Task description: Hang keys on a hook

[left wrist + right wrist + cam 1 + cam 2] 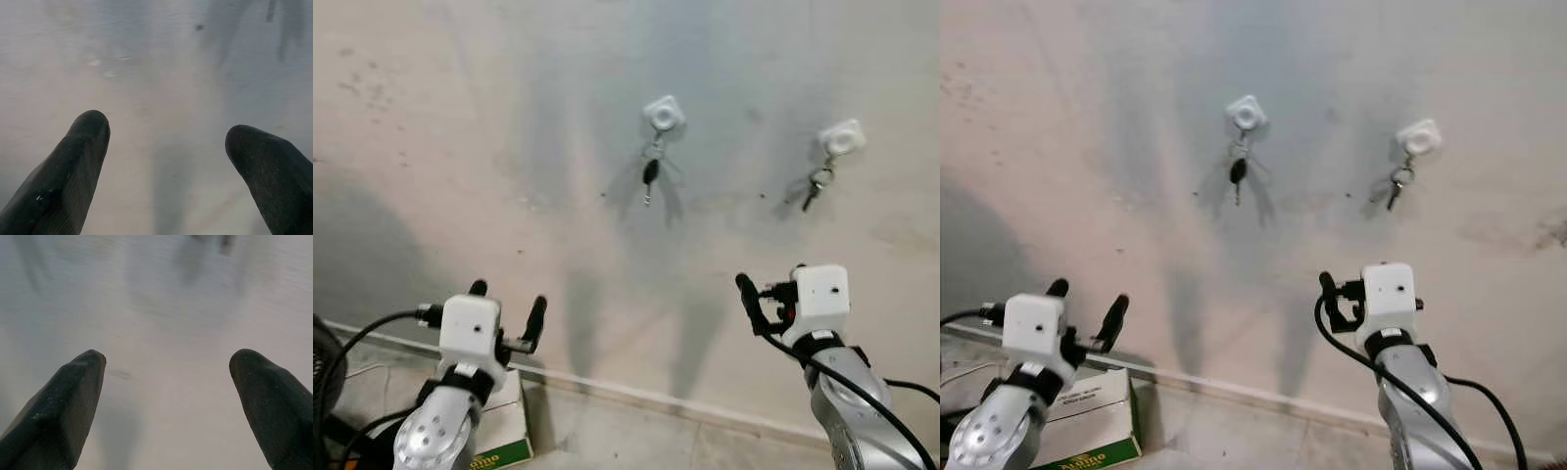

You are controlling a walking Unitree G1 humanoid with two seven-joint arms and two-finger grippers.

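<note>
1. Facing a pale, scuffed wall [460,147], the robot holds both arms raised in front of it, below two white hooks.
2. Left hook [663,113]: a square white wall hook carrying a set of keys with a black head [650,174], which hangs straight down against the wall.
3. Right hook [842,137]: a second white hook of the same kind, set slightly lower and well apart from the first, carrying a smaller bunch of keys [817,183] that hangs at a slight tilt.
4. Left gripper [507,304]: positioned low on the robot's left, well below both hooks. Its two black fingers [73,166] are spread wide with nothing between them, as the left wrist view shows against bare wall.
5. Right gripper [759,299]: positioned low on the robot's right, beneath the right hook and well apart from it. Its fingers [68,401] are likewise spread wide and hold nothing, as the right wrist view shows.
6. Baseboard strip [636,394]: runs along the foot of the wall above a tiled floor [607,436].
7. Cardboard box [1087,416]: white with a green band of lettering, lying on the floor just behind the left arm.
8. Black cables [372,328]: trail from both wrists.
</note>
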